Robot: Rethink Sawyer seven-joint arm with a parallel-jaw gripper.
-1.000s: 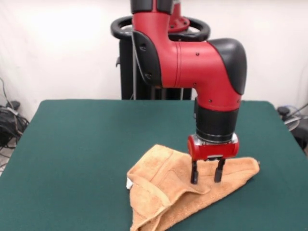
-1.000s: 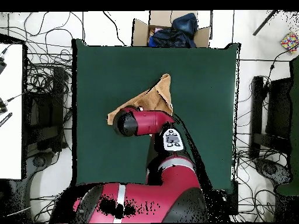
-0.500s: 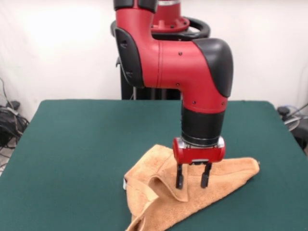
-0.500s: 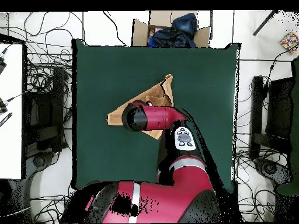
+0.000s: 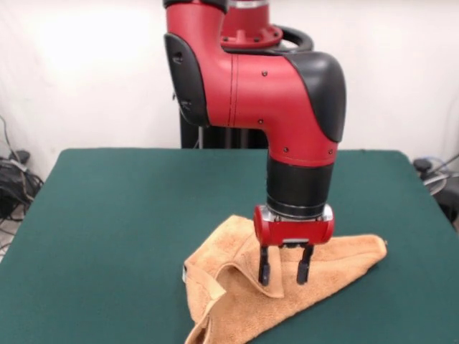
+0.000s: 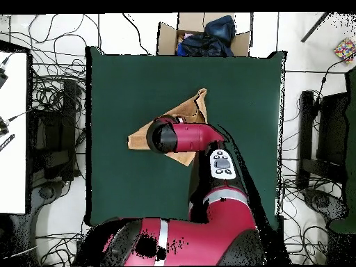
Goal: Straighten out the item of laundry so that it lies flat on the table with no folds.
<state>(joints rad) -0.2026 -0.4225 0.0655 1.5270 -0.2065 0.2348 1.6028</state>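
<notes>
Green felt covers the surface (image 5: pixel 122 215) from edge to edge, with a white wall behind it and a tangle of cables (image 5: pixel 14 183) on the floor off its left side. Going rightward in the front view, the towel (image 5: pixel 237 304) lies toward the near middle, bunched into a rough triangle: a raised fold runs down its left part toward the near edge, a small white tag (image 5: pixel 185 274) peeks out at its left corner, and its right corner (image 5: pixel 373 247) stretches flat toward the right. Over the past second the arm (image 5: pixel 272 86) has swung leftward across the cloth and the hand (image 5: pixel 285 266) has moved from the towel's right half to its middle, while the left fold has been pushed up taller and narrower. The hand's two fingers (image 5: pixel 264 266) stand apart with nothing between them, tips down at the cloth just right of the ridge. That suggests the step in hand is finding a new grip point, and the flattening is far from done, since much of the towel is doubled over. From overhead a cardboard box (image 6: pixel 203 36) of dark things sits just beyond the surface; nothing else lies on the felt. The arm's own bulk hides the towel's middle from above.
</notes>
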